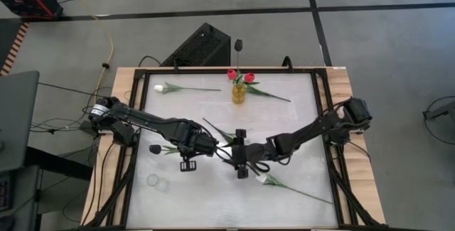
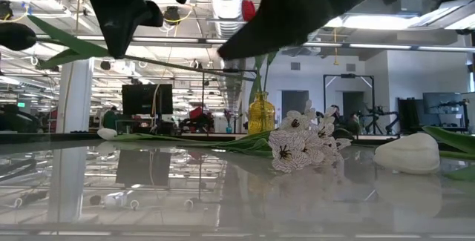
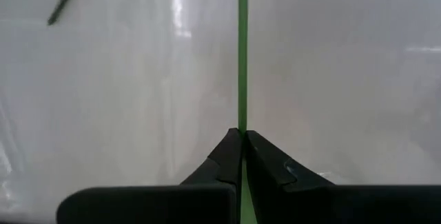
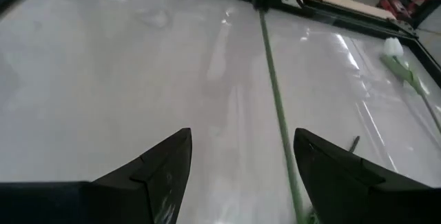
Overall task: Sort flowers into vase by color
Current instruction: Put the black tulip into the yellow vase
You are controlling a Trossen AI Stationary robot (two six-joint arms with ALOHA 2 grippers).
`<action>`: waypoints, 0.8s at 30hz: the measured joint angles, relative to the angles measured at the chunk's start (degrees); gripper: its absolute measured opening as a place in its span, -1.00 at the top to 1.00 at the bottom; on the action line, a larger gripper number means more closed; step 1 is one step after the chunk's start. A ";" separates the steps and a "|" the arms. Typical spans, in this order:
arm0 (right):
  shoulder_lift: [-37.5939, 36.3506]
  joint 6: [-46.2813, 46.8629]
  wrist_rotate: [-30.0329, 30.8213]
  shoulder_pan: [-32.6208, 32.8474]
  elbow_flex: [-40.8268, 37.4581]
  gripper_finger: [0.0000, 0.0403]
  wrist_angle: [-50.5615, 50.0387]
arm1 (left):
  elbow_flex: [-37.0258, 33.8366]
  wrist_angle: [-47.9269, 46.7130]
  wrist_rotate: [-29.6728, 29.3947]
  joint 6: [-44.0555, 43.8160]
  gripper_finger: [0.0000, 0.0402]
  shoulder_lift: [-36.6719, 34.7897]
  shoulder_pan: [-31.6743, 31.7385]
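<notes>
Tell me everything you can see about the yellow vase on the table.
The yellow vase is a small, squat jar of clear amber glass. It stands upright near the table's far edge, about midway across. Red flowers and their green stems stand inside it. No gripper touches it.

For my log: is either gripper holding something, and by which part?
The left gripper is shut on a flower's green stem, lifted off the table. The right gripper is open and holds nothing.

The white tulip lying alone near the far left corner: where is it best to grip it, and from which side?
Grip the white tulip at mid-stem, from straight above, closing across the stem: it lies flat and is thin there, while the bud is bulky.
</notes>
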 joint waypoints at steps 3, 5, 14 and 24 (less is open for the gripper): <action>1.25 -1.13 2.56 -0.29 0.87 -0.40 -1.22 | -0.02 0.60 1.28 0.17 1.00 0.00 0.00; 1.70 -1.47 3.55 -0.35 1.31 -0.40 -1.37 | -0.02 0.63 1.37 0.24 1.00 0.00 0.00; 1.71 -1.00 3.67 -1.03 1.20 -0.34 -5.45 | -0.02 1.65 1.38 1.35 1.00 0.00 0.39; 1.71 0.09 3.67 -0.98 1.20 0.22 -6.22 | -0.02 2.01 1.86 2.35 1.00 0.00 0.55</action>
